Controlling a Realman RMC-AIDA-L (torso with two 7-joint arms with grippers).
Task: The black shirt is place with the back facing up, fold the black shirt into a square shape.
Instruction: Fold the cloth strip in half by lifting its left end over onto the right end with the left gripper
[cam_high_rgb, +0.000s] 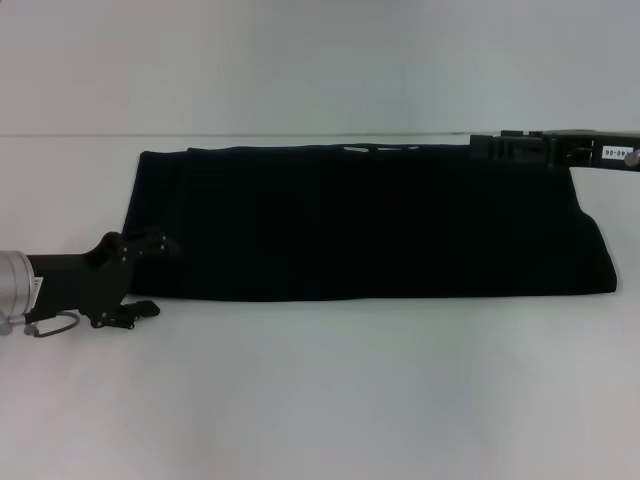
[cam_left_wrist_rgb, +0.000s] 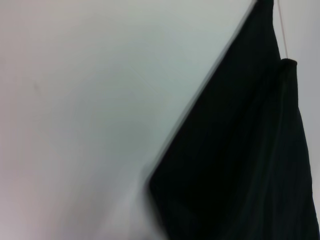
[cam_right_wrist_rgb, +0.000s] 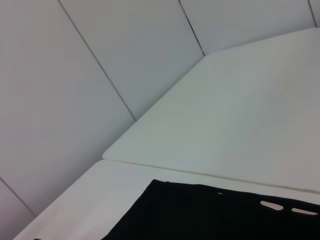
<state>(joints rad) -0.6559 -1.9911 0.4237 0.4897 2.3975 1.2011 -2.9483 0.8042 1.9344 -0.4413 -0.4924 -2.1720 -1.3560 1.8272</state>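
While the black shirt (cam_high_rgb: 380, 225) lies folded long on the white tabletop (cam_high_rgb: 320, 390), left pincer (cam_high_rgb: 150, 250) meets its near-left corner, right pincer (cam_high_rgb: 500, 148) its far-right edge; grips indiscernible.

Smooth white tabletop (cam_high_rgb: 320, 400), seam running across far side. Large plain black soft-fabric shirt (cam_high_rgb: 380, 225) lies flat on it, folded into long band spanning most of width, far edge near seam, near edge straight.

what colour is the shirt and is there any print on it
Plain black shirt, no print; head view.
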